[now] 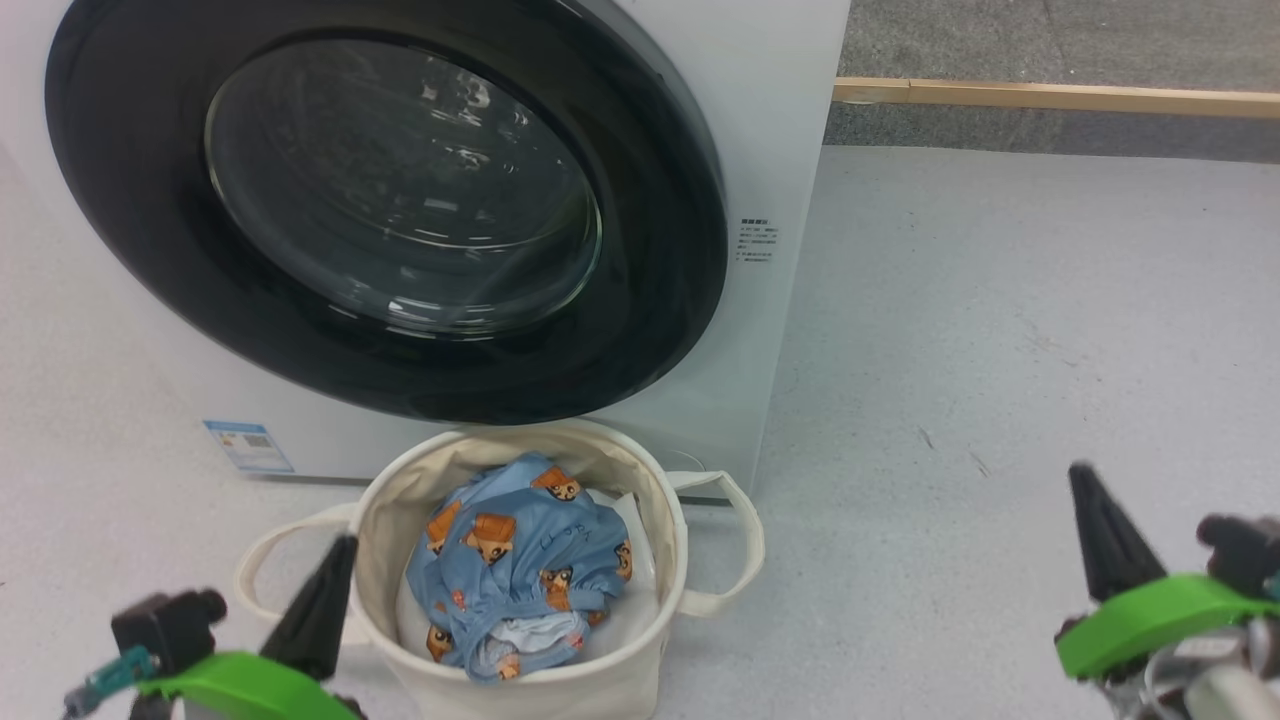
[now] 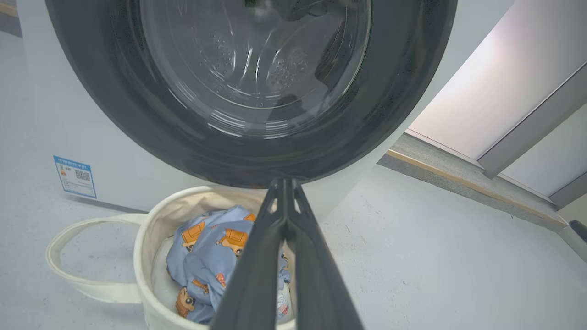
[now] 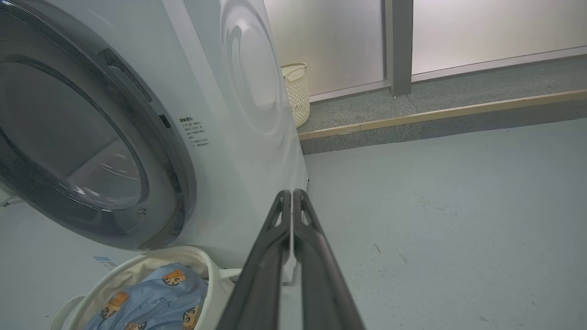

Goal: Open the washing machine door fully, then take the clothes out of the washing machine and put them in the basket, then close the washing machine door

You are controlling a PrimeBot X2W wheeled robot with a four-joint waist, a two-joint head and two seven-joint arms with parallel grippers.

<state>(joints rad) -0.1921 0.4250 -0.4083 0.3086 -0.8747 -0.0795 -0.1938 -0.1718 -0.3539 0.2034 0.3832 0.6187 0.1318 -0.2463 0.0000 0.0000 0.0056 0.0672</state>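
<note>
Clothes [image 1: 515, 570] lie in the basket [image 1: 672, 520], lower centre; the washing machine door [image 1: 120, 200] looks closed. Left end effector [image 2: 284, 183] and right end effector [image 3: 291, 195] are pinched together, empty. Seemingly finished.

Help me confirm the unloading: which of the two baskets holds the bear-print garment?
The cream canvas basket with strap handles, before the washing machine, holds the garment; the perforated plastic basket stands by the wall.

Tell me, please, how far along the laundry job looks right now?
Done: the clothes lie in the basket, and the washing machine door looks closed flat against the washing machine. In hand: nothing; the left gripper and right gripper are both shut and empty, apart from the door. Left: nothing apparent, though a latch cannot be confirmed.
</note>
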